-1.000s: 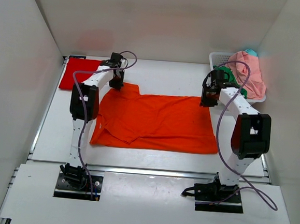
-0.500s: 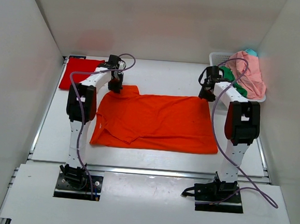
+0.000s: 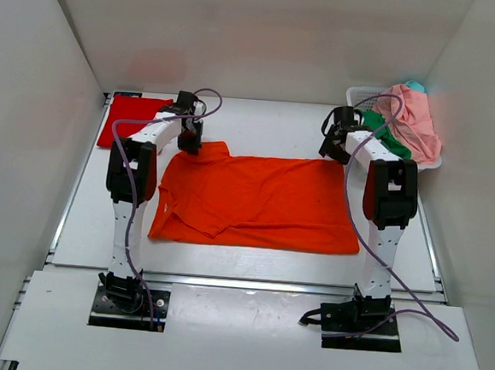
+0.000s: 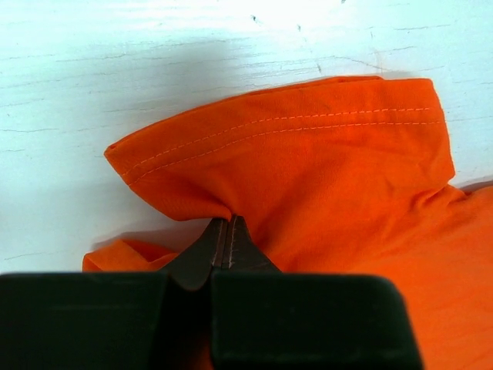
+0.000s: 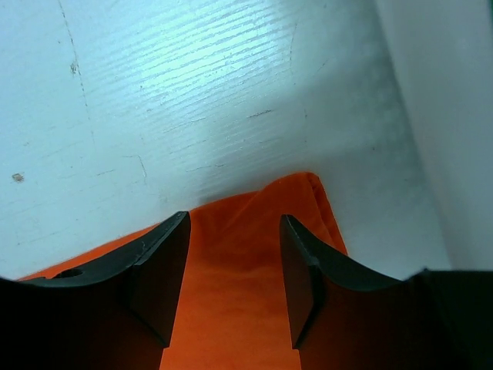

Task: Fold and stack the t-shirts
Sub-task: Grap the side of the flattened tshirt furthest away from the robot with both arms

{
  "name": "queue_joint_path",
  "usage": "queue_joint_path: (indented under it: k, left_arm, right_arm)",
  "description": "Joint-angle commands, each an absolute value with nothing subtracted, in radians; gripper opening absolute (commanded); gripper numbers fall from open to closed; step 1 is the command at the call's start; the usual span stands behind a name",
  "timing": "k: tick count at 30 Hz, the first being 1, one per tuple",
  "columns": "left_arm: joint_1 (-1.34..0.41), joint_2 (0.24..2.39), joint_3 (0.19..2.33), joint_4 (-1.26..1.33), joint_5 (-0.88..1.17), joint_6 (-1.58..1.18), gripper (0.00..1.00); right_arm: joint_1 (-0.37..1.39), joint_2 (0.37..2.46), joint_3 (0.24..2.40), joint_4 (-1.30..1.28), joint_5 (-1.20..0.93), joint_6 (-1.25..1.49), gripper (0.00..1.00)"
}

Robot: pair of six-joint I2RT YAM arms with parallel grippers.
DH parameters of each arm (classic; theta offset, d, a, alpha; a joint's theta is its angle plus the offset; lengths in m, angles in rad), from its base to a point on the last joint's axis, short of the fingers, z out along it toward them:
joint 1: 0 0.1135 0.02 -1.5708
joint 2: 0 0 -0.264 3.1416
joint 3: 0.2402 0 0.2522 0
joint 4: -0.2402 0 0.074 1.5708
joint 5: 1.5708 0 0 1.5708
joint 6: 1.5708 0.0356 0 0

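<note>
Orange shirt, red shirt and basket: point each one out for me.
orange shirt (image 3: 263,199), top view, middle of the spread body.
red shirt (image 3: 128,124), top view, centre of the flat cloth.
basket (image 3: 357,94), top view, far left rim.

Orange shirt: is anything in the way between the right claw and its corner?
No, nothing visible. The right gripper hangs open over a corner of the orange shirt, with only bare cloth between its fingers.

Overhead camera high, facing down across the table (image 3: 261,122), wrist cameras close, sharing upper corners of the orange t-shirt (image 3: 263,199).
</note>
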State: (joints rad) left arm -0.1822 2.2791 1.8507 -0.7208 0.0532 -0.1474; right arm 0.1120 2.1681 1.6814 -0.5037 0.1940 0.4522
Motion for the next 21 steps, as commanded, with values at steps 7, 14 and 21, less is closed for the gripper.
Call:
queue_joint_path:
  k: [7,14,21]
  left_arm:
    - [-0.167,2.168,1.813,-0.686,0.089,-0.163,0.0]
    - [-0.157,2.157,1.818,-0.681,0.091,-0.163,0.0]
    - [-0.149,2.148,1.81,-0.683,0.106,-0.166,0.0]
  right_arm:
    - [0.084,2.207,1.672,-0.537,0.227,0.468,0.47]
    - [0.081,2.258,1.761,-0.604,0.213,0.443,0.37]
    - [0.078,2.281,1.81,-0.635,0.18,0.416,0.0]
